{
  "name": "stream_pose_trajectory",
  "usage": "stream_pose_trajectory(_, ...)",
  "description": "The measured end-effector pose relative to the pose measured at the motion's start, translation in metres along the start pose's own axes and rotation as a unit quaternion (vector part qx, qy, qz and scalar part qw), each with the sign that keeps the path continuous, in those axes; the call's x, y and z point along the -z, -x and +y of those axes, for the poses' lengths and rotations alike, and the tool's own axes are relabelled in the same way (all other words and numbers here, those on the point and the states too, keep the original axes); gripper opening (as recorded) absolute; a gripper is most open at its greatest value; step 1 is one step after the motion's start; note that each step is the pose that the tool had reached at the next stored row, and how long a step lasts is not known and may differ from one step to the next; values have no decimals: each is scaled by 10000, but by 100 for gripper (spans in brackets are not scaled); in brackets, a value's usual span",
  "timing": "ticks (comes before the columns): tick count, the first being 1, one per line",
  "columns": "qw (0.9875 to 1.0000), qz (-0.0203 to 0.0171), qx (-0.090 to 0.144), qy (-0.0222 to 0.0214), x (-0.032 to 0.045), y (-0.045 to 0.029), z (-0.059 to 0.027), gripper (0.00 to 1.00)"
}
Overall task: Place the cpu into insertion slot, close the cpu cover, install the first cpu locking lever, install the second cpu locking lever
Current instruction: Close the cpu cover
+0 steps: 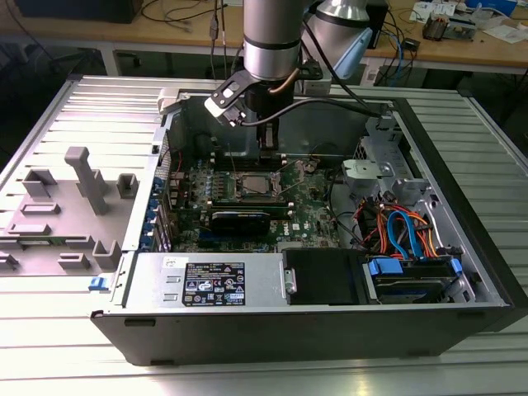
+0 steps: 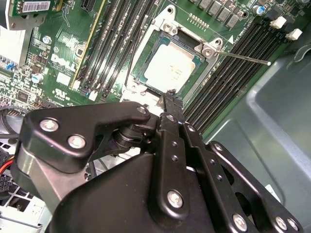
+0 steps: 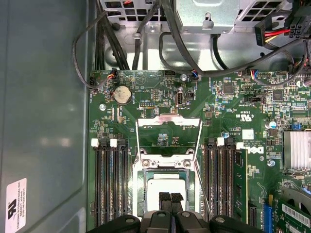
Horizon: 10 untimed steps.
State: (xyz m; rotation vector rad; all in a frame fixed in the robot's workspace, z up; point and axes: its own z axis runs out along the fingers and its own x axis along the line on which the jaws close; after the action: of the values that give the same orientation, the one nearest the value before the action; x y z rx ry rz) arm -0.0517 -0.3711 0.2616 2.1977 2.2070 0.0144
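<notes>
- Tabletop point(image 1: 49, 363) of pale, ribbed metal slats carries an open computer case point(image 1: 272, 334), which lies on its side close to the table's near edge in the exterior view.
- A grey moulded fixture point(image 1: 82, 177) with upright pegs stands on the same tabletop, just beside the case wall at the exterior view's left.
- Wooden workbenches point(image 1: 487, 51) run behind the table, strewn with cables and small gear.
- A green motherboard point(image 1: 309, 216) covers the middle of the case floor.
- A labelled power supply box point(image 1: 210, 285) lies along the near wall, and blue and orange cables point(image 1: 404, 227) bunch in the corner at the exterior view's right.
- The cpu point(image 3: 163, 185) sits in the insertion slot point(image 3: 165, 164) at the board's middle, with black memory slots point(image 3: 111, 184) on either side.
- The cpu cover point(image 3: 169, 121) looks raised off the chip at the slot's edge, and green board shows through its window.
- A thin lever rod point(image 2: 243, 57) juts free from one corner of the slot.
- The arm point(image 1: 268, 37) comes down into the case.
- The gripper point(image 3: 170, 197) has its fingers pressed together tip to tip over the chip's edge; I cannot tell whether they touch it.
</notes>
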Motion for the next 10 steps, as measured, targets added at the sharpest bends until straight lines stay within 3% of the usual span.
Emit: stream_pose_trajectory(10, 10000, 0, 0, 0, -1, 0, 21, 11)
